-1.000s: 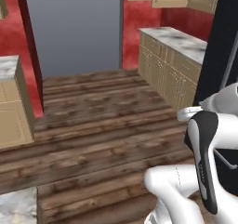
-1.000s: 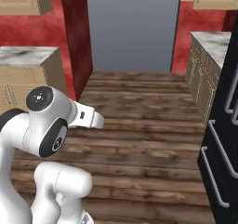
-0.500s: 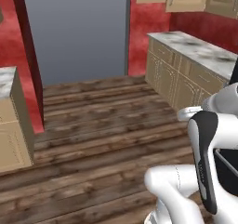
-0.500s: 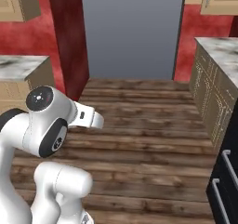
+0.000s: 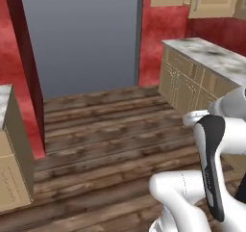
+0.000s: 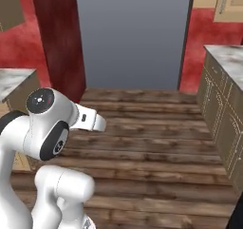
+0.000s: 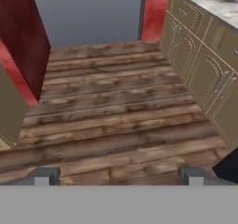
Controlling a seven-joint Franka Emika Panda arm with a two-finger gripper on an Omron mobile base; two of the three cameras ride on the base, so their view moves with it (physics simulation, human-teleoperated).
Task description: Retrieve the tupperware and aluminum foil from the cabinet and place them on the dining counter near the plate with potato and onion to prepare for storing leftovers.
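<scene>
A: Where are the tupperware and foil from your fingers (image 7: 119, 175)?

B: You can't tell; nothing here shows them. Ahead lies wooden floor (image 7: 111, 107) and a grey doorway (image 5: 81, 38).

A: And the fingers?

B: Spread wide, holding nothing.

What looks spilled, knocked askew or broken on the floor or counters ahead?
Nothing stands out. The wooden floor shows no spill or debris, the marble counter on the right has nothing lying on it, and its panelled cabinet doors sit closed and straight. The gripper is open, with nothing between the fingers.
</scene>
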